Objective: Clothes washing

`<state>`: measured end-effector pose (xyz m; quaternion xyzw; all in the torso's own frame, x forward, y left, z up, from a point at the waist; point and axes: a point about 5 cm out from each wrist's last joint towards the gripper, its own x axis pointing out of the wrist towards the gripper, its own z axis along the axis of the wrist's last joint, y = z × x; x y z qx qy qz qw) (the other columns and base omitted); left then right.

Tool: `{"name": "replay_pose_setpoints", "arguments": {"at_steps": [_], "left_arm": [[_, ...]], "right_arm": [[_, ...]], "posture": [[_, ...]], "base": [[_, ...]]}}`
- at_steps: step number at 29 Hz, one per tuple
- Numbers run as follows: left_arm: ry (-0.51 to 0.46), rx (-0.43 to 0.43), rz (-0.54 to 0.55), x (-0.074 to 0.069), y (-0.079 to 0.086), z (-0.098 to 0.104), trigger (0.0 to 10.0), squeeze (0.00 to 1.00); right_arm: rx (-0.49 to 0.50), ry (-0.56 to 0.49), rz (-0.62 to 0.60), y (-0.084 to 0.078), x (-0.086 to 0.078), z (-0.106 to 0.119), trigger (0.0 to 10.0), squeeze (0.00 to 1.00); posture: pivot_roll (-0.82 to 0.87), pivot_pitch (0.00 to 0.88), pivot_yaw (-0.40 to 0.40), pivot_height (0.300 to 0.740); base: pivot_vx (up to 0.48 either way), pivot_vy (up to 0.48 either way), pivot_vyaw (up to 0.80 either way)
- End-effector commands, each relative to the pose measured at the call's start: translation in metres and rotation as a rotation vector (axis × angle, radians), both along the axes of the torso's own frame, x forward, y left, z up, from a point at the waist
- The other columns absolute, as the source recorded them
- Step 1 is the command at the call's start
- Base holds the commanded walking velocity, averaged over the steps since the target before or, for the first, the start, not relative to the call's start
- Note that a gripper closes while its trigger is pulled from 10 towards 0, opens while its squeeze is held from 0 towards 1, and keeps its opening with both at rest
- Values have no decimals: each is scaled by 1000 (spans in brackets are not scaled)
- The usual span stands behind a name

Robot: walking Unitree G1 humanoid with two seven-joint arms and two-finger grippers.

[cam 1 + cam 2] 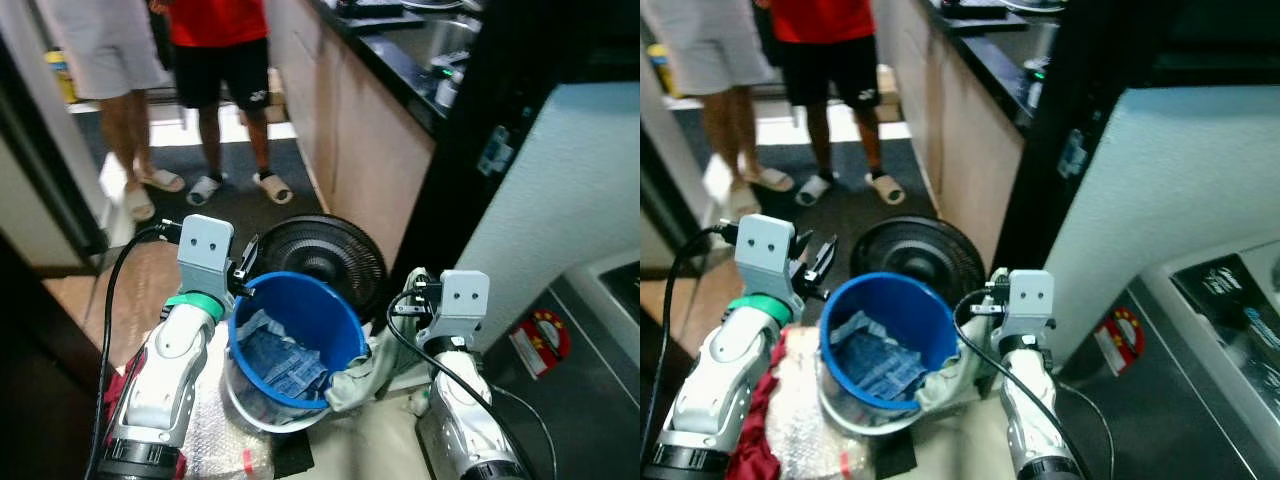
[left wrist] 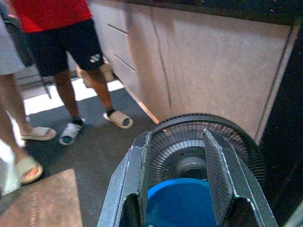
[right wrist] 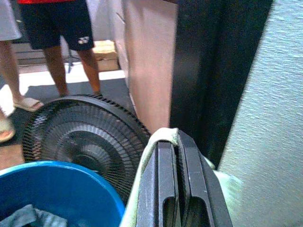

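Observation:
A blue bucket (image 1: 345,325) stands between my arms, holding denim clothes (image 1: 285,362). A pale cloth (image 1: 358,378) hangs over its right rim. My right gripper (image 1: 405,300) is at that rim, shut on the pale cloth (image 3: 142,184); in the right wrist view its fingers (image 3: 165,161) are pressed together with the cloth's edge over them. My left gripper (image 1: 246,272) is at the bucket's left rim, open. In the left wrist view the left gripper (image 2: 176,135) has its fingers spread, with the blue bucket (image 2: 180,203) showing low between them.
A black floor fan (image 1: 322,250) lies right behind the bucket. Two people (image 1: 215,60) stand in sandals on the dark floor beyond. Wooden cabinets (image 1: 370,150) run along the right, then a white textured wall (image 1: 560,190). A red cloth (image 1: 758,430) lies by my left arm.

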<state>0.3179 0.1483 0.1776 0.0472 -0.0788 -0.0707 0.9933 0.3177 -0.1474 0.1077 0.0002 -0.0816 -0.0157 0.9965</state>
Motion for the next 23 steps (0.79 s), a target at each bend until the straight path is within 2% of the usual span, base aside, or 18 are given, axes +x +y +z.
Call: {"name": "replay_pose_setpoints", "arguments": {"at_steps": [1, 12, 16, 19, 23], "left_arm": [[19, -2, 5, -2, 1, -3, 10000, 0], [24, -5, 5, -2, 0, -1, 10000, 0], [25, -6, 4, -2, -1, -1, 10000, 0], [29, -8, 3, -2, -2, -1, 10000, 0], [31, -10, 3, -2, -3, -2, 10000, 0]], "right_arm": [[8, 14, 6, 2, -2, -2, 10000, 0], [13, 16, 21, 8, -3, 0, 10000, 0], [-6, 15, 14, 8, -2, 2, 10000, 0], [-9, 51, 8, 9, 1, 0, 10000, 0], [-24, 42, 20, 10, 1, 2, 10000, 0]], "posture": [[76, 0, 39, 740], [73, 0, 37, 740], [73, 0, 36, 740], [73, 0, 33, 740], [74, 0, 29, 740]], "base": [[0, 0, -800], [0, 0, -800], [0, 0, 0], [0, 0, -800], [0, 0, -800]]}}
